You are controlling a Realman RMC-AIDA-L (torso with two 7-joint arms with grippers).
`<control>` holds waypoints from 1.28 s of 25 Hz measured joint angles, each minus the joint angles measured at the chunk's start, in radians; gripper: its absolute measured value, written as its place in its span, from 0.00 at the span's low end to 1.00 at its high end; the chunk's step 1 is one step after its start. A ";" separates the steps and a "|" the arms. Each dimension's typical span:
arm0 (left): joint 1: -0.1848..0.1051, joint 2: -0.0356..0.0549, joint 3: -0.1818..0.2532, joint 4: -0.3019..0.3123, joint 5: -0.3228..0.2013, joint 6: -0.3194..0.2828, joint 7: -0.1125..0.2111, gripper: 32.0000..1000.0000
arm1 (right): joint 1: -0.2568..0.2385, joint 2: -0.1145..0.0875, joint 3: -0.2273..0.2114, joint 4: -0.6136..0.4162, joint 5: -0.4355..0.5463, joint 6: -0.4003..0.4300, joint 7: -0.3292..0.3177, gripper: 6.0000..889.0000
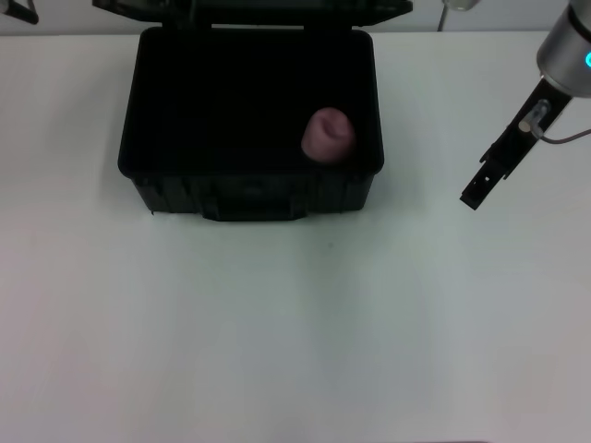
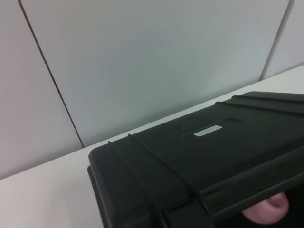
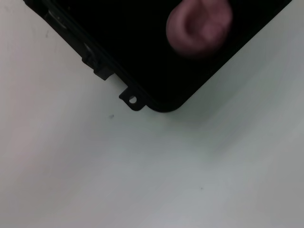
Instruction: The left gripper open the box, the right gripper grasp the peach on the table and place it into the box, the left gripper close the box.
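Observation:
The black box (image 1: pixel 249 189) stands open at the back of the white table, its lid (image 1: pixel 249 9) raised at the far side. The pale pink peach (image 1: pixel 328 136) lies inside the box, close to its right wall. My right gripper (image 1: pixel 480 187) hangs over the table to the right of the box, well apart from it and holding nothing. My left gripper (image 1: pixel 18 11) is at the top edge, at the left part of the lid. The left wrist view shows the lid's outer face (image 2: pixel 199 156) with its white label (image 2: pixel 208 130), and the peach (image 2: pixel 268 211) below the lid's rim.
White table (image 1: pixel 277 332) stretches in front of the box and on both sides of it. A pale panelled wall (image 2: pixel 142 61) rises behind the table. The box's front corner and latch tab (image 3: pixel 132 99) show in the right wrist view.

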 joint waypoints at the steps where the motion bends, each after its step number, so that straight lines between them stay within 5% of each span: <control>1: -0.001 0.0000 0.001 0.000 0.001 -0.002 0.000 0.55 | 0.000 0.000 0.000 0.000 0.000 0.000 0.000 0.96; 4: -0.001 0.0000 0.002 0.000 0.002 -0.003 -0.002 0.70 | -0.001 0.000 0.000 0.000 0.000 -0.001 0.000 0.96; 12: -0.001 0.0006 0.001 0.021 0.023 -0.009 -0.010 0.83 | -0.003 0.000 0.000 0.000 0.000 -0.002 0.000 0.96; 32: 0.002 0.0007 0.001 0.023 0.021 -0.009 -0.007 0.83 | -0.004 0.000 0.000 0.000 0.000 -0.001 0.000 0.96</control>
